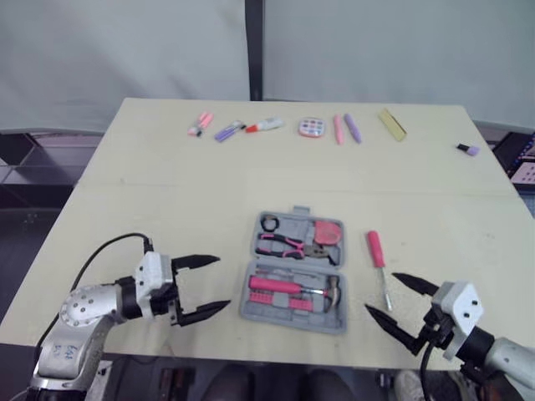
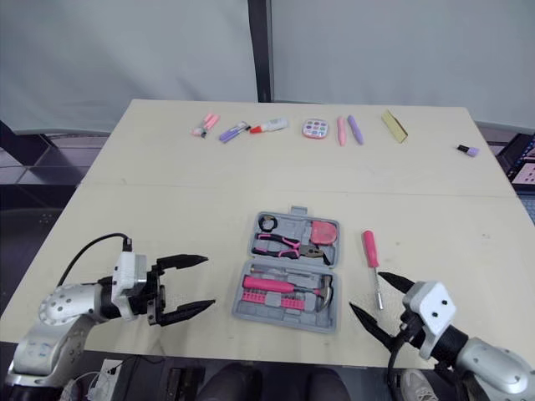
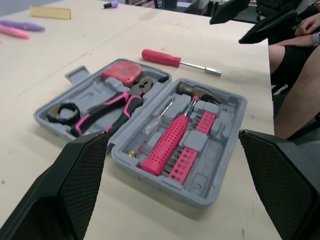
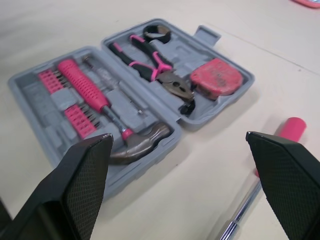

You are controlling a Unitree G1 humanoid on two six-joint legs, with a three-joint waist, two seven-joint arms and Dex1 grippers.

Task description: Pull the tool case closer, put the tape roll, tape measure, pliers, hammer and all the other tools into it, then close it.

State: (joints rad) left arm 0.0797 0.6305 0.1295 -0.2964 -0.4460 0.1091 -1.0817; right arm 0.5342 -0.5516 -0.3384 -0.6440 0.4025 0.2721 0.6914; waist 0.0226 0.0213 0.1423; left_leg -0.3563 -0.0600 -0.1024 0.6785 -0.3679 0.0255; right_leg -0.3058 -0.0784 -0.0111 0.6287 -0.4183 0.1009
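the tool case (image 1: 294, 272) is lying open near the front edge of the table (image 1: 167, 184), carrying the pliers (image 1: 288, 244), hammer (image 1: 334, 291) and tape measure (image 1: 328, 231). the pink screwdriver (image 1: 375, 249) is lying just beside it on the right. the left hand (image 1: 224, 281) and right hand (image 1: 379, 291) are both gaping apart, empty. the right hand is likely needing to pinch the handle crosswise and lift it clear of the case wall.
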